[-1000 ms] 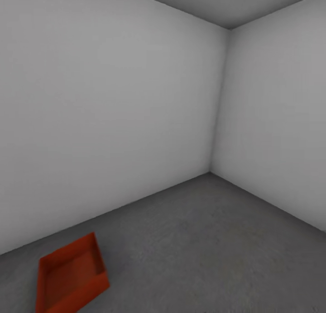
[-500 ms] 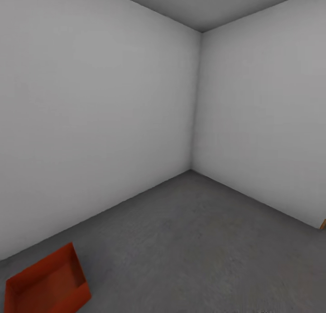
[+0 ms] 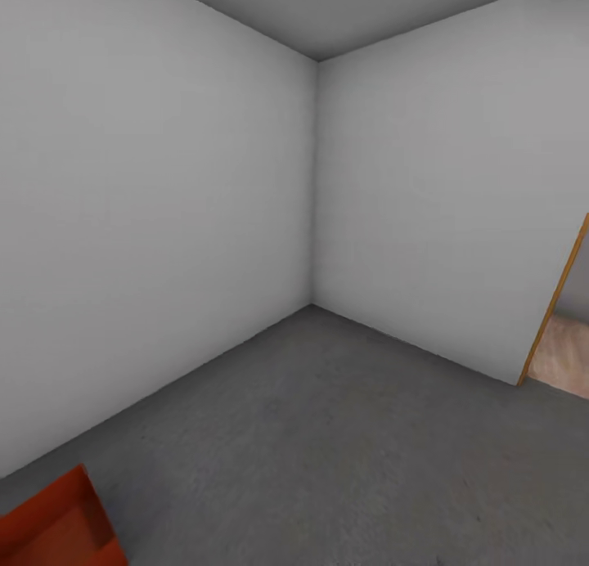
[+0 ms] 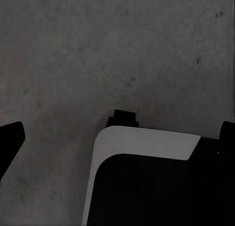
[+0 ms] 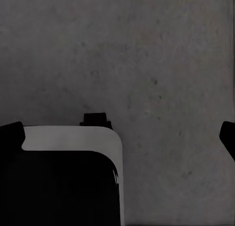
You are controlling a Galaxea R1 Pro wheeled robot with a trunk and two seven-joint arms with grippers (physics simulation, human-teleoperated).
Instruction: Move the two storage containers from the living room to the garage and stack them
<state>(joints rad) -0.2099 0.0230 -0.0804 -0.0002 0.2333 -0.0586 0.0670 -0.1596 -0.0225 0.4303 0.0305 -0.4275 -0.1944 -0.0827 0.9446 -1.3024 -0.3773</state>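
One orange-red storage container [image 3: 56, 527] lies on the dark grey concrete floor [image 3: 327, 451] of the garage, cut off by the lower left corner of the head view. The second container is out of view. In the left wrist view my left gripper [image 4: 120, 132] hangs over the concrete, its dark fingertips [image 4: 11, 138] far apart and nothing between them. My right gripper [image 5: 120, 134] stands the same way in the right wrist view, open and empty, fingertips [image 5: 228, 137] at the picture's edges.
Two plain pale grey walls meet in a corner [image 3: 315, 190] ahead. A doorway with a wooden frame [image 3: 556, 304] opens at the far right onto light wood flooring [image 3: 566, 355]. The robot's white and black base [image 4: 147, 177] shows under both wrists.
The head camera has swung to the right. The container has slid toward the lower left corner of the picture, and the doorway has come into view at the right edge.
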